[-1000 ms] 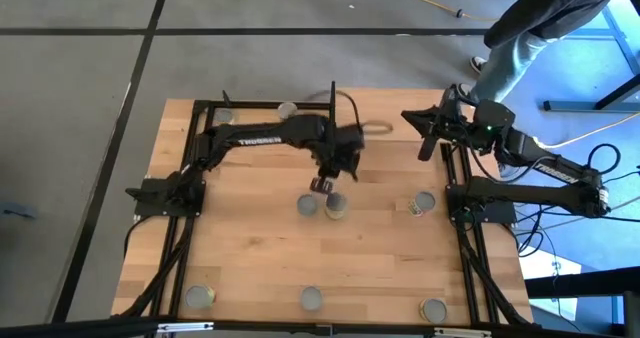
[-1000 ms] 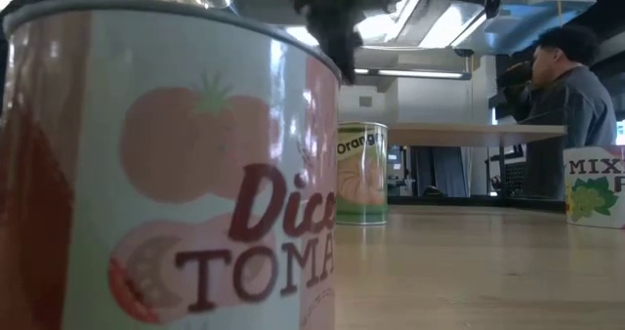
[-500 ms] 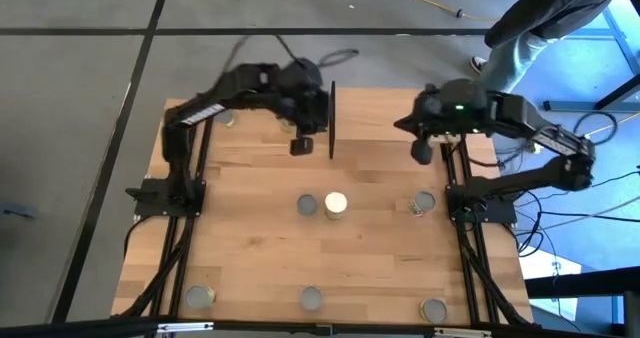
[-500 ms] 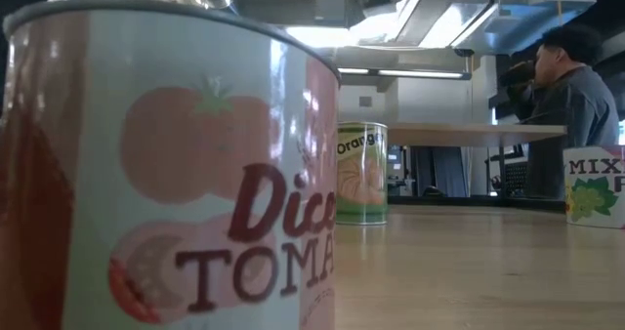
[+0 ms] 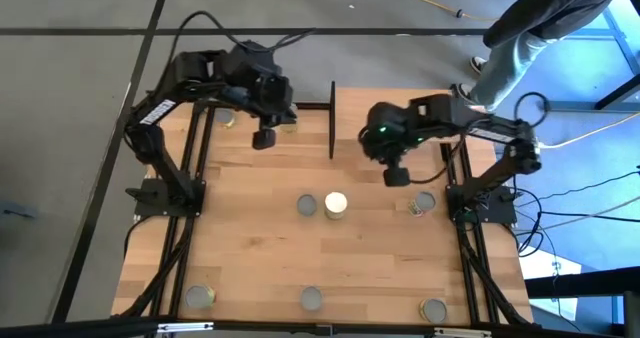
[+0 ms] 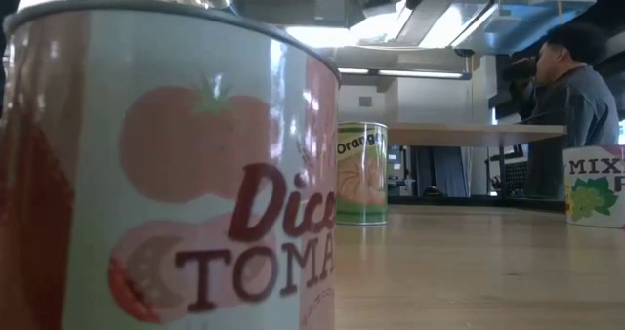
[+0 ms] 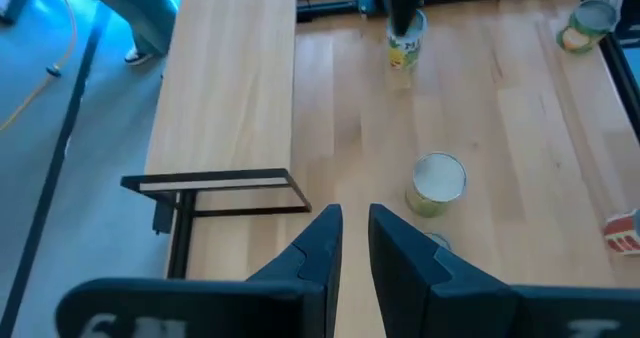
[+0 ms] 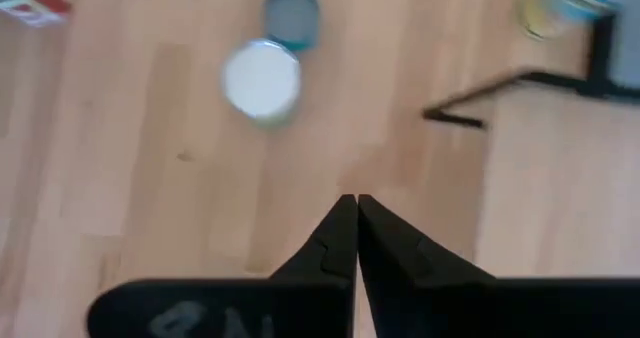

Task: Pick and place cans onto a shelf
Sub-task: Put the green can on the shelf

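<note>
Several cans stand upright on the wooden table. Two are side by side in the middle, one grey-topped [image 5: 307, 206] and one white-topped [image 5: 336, 204] [image 7: 437, 183] [image 8: 262, 78]. Another can [image 5: 424, 202] stands nearer the right arm's base. The shelf [image 7: 225, 88] [image 8: 560, 188], a raised light-wood board with a black end frame [image 5: 331, 118], runs along the far edge. My left gripper [image 5: 264, 138] [image 7: 355, 210] hangs high over the far left, its fingers a narrow gap apart and empty. My right gripper [image 5: 397, 177] [image 8: 355, 198] points down, shut and empty, right of the middle pair.
Three more cans stand along the near edge [image 5: 200, 296] [image 5: 311, 298] [image 5: 433, 310], and one sits at the far left [image 5: 228, 119]. In the low view a tomato can [image 6: 166, 164] fills the foreground. A person [image 6: 576, 86] stands beyond the table's far right corner.
My left gripper has risen from just above the two middle cans and swung toward the far left corner, leaving both cans in place. My right gripper has come from the far right edge toward the table's middle and tipped from nearly level to pointing down.
</note>
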You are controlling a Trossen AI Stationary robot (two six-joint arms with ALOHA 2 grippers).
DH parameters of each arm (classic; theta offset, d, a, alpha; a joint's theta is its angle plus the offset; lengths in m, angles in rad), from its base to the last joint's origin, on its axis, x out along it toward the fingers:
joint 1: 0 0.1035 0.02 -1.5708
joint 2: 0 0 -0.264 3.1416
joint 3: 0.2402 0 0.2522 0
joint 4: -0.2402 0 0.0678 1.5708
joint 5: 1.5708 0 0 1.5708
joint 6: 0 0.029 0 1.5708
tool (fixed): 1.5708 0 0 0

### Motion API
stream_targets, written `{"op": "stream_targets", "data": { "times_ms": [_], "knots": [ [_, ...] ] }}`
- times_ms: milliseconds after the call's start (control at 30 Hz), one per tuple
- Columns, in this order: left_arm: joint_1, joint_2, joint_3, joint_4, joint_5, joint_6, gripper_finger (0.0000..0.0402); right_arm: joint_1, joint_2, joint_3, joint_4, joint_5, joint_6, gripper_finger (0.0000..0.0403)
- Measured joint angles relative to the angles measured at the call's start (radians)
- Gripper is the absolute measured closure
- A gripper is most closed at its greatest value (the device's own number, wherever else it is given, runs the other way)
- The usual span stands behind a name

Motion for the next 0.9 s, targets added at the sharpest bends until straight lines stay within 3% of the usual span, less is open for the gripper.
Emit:
{"op": "stream_targets", "data": {
  "times_ms": [167,333,467,700,900],
  "knots": [
    [0.000,-0.024,0.000,-0.063,-0.001,0.002,0.0356,0.036,0.086,0.056,0.001,-0.005,-0.001,0.0377],
    [0.000,-0.045,0.000,-0.119,-0.001,0.003,0.0356,0.067,0.148,0.065,-0.001,-0.003,-0.003,0.0339],
    [0.000,-0.061,0.000,-0.136,0.000,0.003,0.0356,0.098,0.184,0.061,0.002,-0.027,-0.115,0.0314],
    [0.000,-0.086,-0.002,-0.135,0.000,0.008,0.0356,0.156,0.265,0.022,0.060,-0.041,-0.274,0.0316],
    [0.000,-0.103,0.000,-0.135,0.000,0.007,0.0356,0.170,0.346,0.022,0.092,-0.041,-0.294,0.0316]
  ]
}}
